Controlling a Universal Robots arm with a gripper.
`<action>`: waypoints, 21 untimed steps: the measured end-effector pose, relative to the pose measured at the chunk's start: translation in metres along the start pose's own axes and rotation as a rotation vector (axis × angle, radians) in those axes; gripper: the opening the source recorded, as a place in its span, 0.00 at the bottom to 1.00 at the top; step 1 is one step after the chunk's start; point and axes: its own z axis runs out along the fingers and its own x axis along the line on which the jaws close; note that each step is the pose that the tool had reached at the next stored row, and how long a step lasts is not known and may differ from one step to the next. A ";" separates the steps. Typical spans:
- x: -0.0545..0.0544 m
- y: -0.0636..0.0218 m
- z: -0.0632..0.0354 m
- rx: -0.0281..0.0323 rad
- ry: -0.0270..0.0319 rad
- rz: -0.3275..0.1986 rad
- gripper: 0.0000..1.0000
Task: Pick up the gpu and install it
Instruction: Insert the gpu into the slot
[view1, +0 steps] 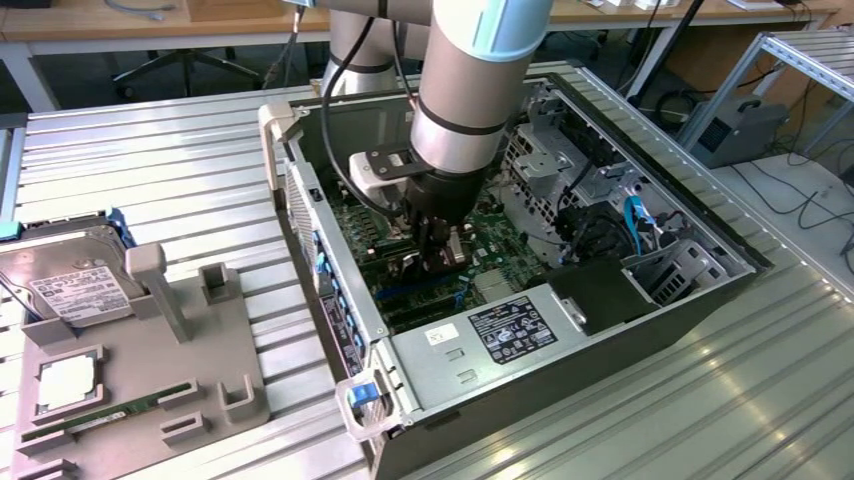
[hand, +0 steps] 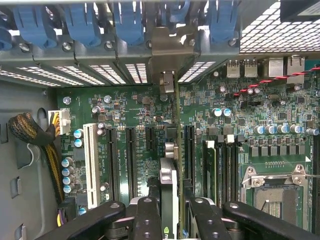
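While the pincer (hand: 169, 212) clamps narrow on the gpu (hand: 168, 177), it hangs edge-on inside the case (view1: 300, 190), low over the board (hand: 135, 107), among the black slots (hand: 131, 155); can't tell if its edge touches one. To do this well, I'd keep it upright, line its edge along one slot, bracket end square to the rear wall (hand: 90, 75), press straight and evenly, no rocking.

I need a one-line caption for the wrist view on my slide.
The tool holds the gpu edge-on over the motherboard, inside the open computer case.
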 end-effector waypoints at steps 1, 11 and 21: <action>0.000 0.0000 0.0000 0.0000 0.0001 0.000 0.27; -0.001 0.0002 -0.0105 0.0003 0.0001 0.000 0.35; -0.002 0.0002 -0.0156 0.0011 0.0001 0.000 0.35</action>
